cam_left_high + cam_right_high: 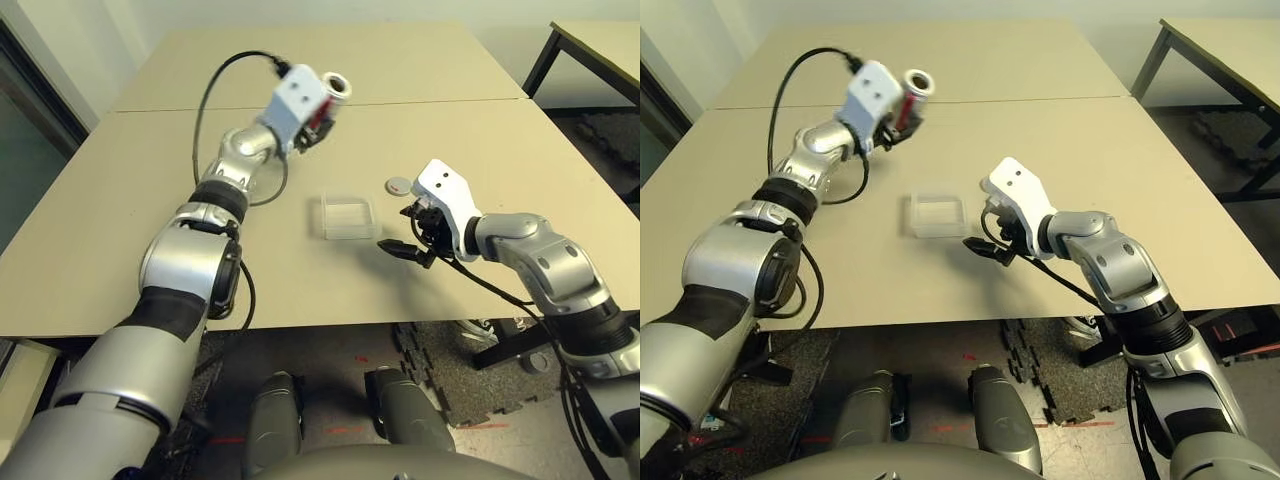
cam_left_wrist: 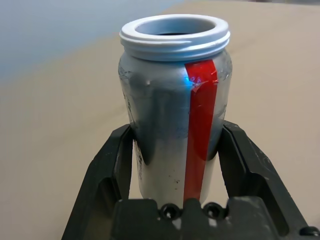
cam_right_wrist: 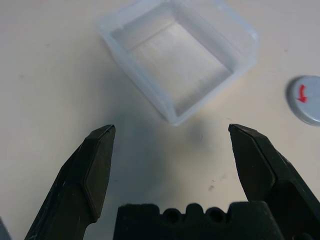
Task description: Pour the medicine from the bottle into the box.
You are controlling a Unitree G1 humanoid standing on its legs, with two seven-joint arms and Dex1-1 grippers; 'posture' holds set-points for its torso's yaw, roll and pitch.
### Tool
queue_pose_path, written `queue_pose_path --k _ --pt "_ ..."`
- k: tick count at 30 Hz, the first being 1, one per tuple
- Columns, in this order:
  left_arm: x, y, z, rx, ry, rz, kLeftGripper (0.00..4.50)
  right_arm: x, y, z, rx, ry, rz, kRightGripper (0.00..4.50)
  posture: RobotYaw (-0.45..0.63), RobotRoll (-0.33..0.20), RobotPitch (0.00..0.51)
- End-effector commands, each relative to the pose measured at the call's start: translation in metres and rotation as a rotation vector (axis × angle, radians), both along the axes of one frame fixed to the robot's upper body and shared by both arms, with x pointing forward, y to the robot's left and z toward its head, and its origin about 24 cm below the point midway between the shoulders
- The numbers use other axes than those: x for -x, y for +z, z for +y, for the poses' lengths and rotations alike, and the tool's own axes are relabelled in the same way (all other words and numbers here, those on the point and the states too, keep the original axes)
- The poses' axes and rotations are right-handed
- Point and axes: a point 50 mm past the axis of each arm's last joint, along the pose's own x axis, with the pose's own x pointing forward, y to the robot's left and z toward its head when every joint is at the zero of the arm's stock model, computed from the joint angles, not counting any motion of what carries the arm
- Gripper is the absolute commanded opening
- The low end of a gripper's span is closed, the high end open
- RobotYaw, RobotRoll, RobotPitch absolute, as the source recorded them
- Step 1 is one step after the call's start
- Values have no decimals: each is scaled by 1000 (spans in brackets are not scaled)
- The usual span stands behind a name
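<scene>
The place looks like a robotics lab or test room: plain beige tables [image 1: 520, 160] pushed together, another black-legged table [image 1: 600, 45] beside them, dark interlocking foam mats [image 1: 440, 370] on the floor, red tape marks [image 1: 345, 430], bare pale walls.

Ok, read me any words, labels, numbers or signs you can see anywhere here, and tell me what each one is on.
No readable words or numbers anywhere.
Cap, lying on the table: a small red mark, perhaps an arrow, no letters.
Bottle, clamped in the left gripper with its mouth open: a plain red strip down its side, no print legible.
Box: clear plastic, unmarked.
Right gripper, open: no markings.
</scene>
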Motion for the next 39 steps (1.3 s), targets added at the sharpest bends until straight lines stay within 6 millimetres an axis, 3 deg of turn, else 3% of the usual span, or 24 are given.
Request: queue_pose_path --k 1,5,8,11,14,16,18,21,24,28,34,39 --pt "5 -21 15 109 100 58 2730 0 3 1 -26 3 6 4500 -216 0 95" --pt "14 -48 22 173 166 123 2730 -1 3 4 -39 -1 8 4500 -220 0 97" --pt "16 -55 20 182 169 139 2730 0 4 4 -45 -9 9 4500 -222 0 97" --pt "12 -41 13 133 113 78 2730 0 3 4 -47 -18 10 4500 -225 0 97" --pt "3 -5 5 34 36 -46 2730 -1 2 2 -46 -30 11 4500 -224 0 95" --pt "1 27 -14 -266 -114 -199 2730 -2 1 2 -47 -38 10 4500 -218 0 93" --pt "7 44 -45 -685 -362 -360 2730 -3 1 2 -49 -42 10 4500 -211 0 91" --pt "18 42 -69 -1190 -653 -467 2730 -5 -1 2 -52 -51 12 4500 -199 0 84" --pt "21 29 -70 -1654 -822 -504 2730 -9 -3 2 -56 -63 9 4500 -202 0 80" --pt "17 22 -68 -2013 -880 -573 2730 -13 -4 5 -78 -80 -5 4500 -228 0 74" --pt "16 31 -92 -2052 -860 -711 2730 -15 -5 10 -107 -94 -14 4500 -251 0 73" --pt "19 43 -113 -1927 -827 -744 2730 -14 -7 9 -110 -101 -15 4500 -255 0 74"
